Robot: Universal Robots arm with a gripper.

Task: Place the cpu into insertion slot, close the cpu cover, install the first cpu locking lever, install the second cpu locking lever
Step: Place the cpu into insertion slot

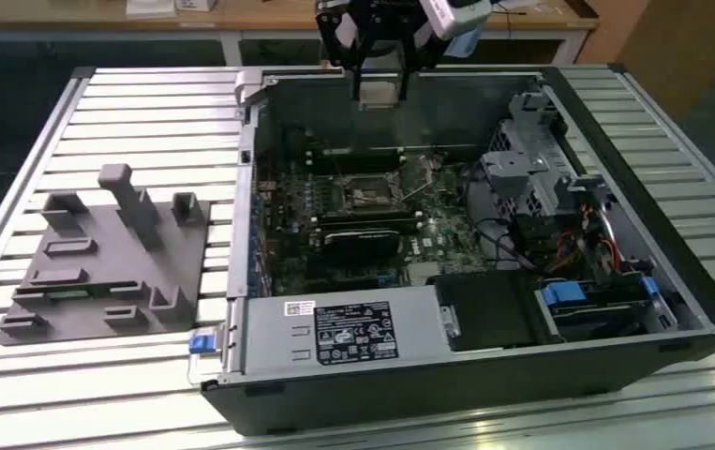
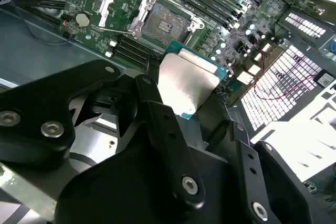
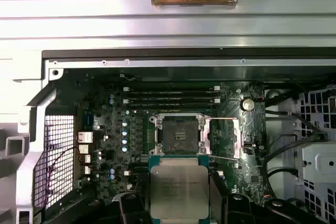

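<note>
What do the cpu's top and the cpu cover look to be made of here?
The cpu top looks like dull, brushed silver metal: it gives a soft, smeared sheen; its edge shows green board. The cpu cover, lying open beside the insertion slot, looks like thin bright sheet metal, likely steel, with sharp glints on its rim.

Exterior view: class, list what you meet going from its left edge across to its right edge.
Grey moulded fixture on the slatted table → insertion slot in the green board → silvery drive cage.
</note>
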